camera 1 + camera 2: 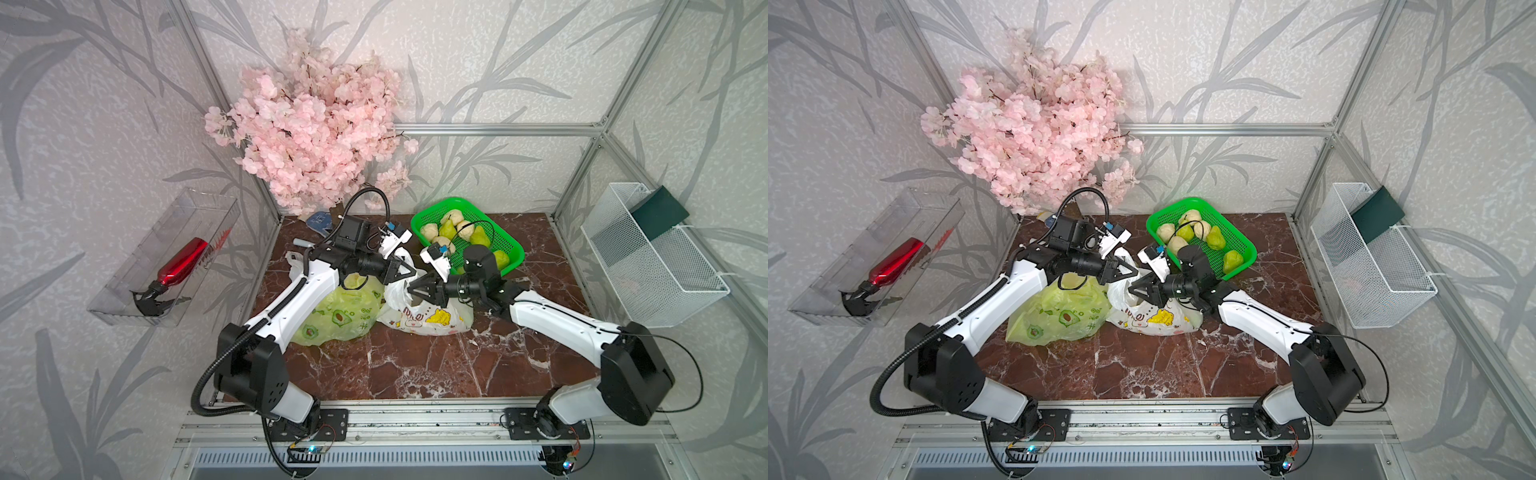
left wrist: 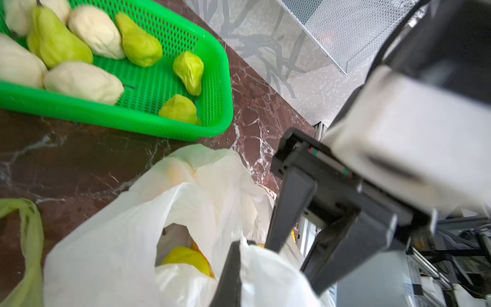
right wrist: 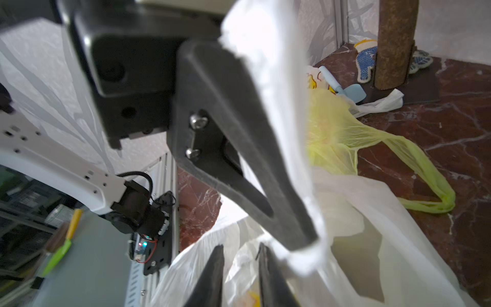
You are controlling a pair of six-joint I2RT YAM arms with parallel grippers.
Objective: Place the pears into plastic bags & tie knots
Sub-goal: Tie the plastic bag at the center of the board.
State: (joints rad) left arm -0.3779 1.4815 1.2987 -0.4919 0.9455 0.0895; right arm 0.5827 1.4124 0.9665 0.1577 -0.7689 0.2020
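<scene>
A white plastic bag (image 1: 428,320) (image 1: 1154,320) with yellow prints sits mid-table, its mouth gaping. My left gripper (image 1: 413,272) (image 2: 240,244) is shut on a strip of that bag's handle, which drapes along its fingers (image 3: 239,111). Facing it tip to tip, my right gripper (image 1: 409,289) (image 3: 240,249) stands open over the bag's mouth, with crinkled plastic behind the gap. Something yellow (image 2: 186,259) shows inside the bag. A yellow-green bag (image 1: 336,316) (image 3: 340,133) with avocado prints lies to the left. Several pears (image 2: 58,42) (image 1: 480,237) lie in a green basket (image 2: 79,109).
Pale lumps (image 2: 82,82) share the basket with the pears. Another white bag's handle (image 3: 382,102) lies at the back by a blue-dotted glove (image 3: 366,61) and the trunk (image 3: 393,40) of a pink blossom tree (image 1: 311,124). A wire basket (image 1: 652,257) hangs on the right wall, a clear bin with a red bottle (image 1: 183,262) on the left.
</scene>
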